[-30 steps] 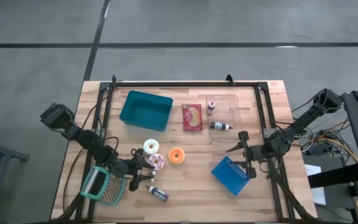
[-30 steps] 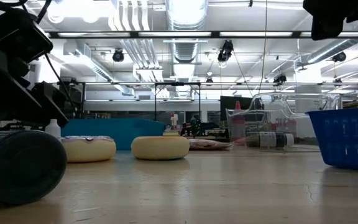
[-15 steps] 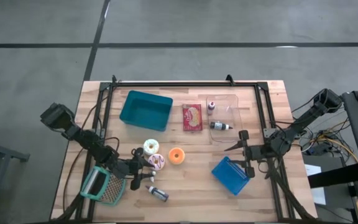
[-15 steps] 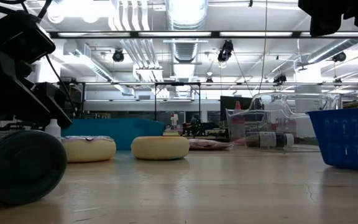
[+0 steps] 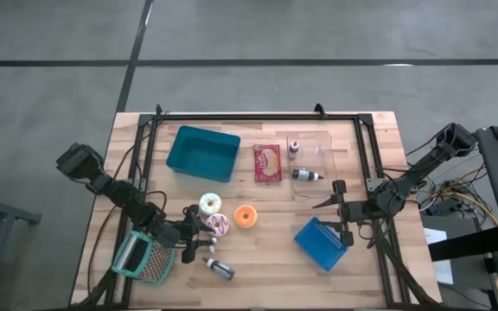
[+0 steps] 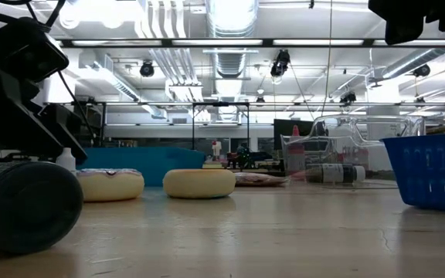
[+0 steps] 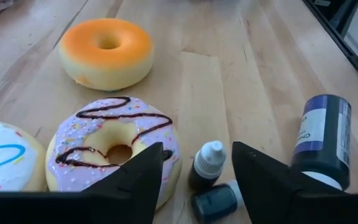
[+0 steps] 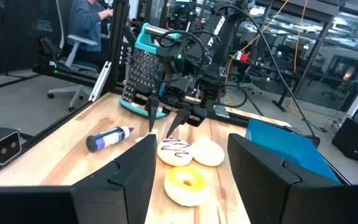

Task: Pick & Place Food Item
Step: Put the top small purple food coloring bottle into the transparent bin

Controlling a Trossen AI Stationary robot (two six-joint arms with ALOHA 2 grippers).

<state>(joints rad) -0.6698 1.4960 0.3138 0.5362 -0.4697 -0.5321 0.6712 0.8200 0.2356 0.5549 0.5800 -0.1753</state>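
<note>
The sprinkled doughnut [image 7: 114, 147] lies on the table [image 5: 266, 259], just beside the white-iced doughnut [image 5: 210, 204]. It looks soft and light, best pinched across its ring. The left pincer [image 7: 196, 180] hangs low and released at the sprinkled doughnut's edge. The right pincer [image 5: 328, 207], also released, waits beyond the orange doughnut [image 5: 245, 215].

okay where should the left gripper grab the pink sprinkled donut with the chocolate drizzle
Take the pink sprinkled donut with chocolate drizzle across its outer ring, coming from above. It lies flat on the wooden table, and the open left gripper is already close. Mind the white-frosted donut touching one side and the small dropper bottle.
</note>
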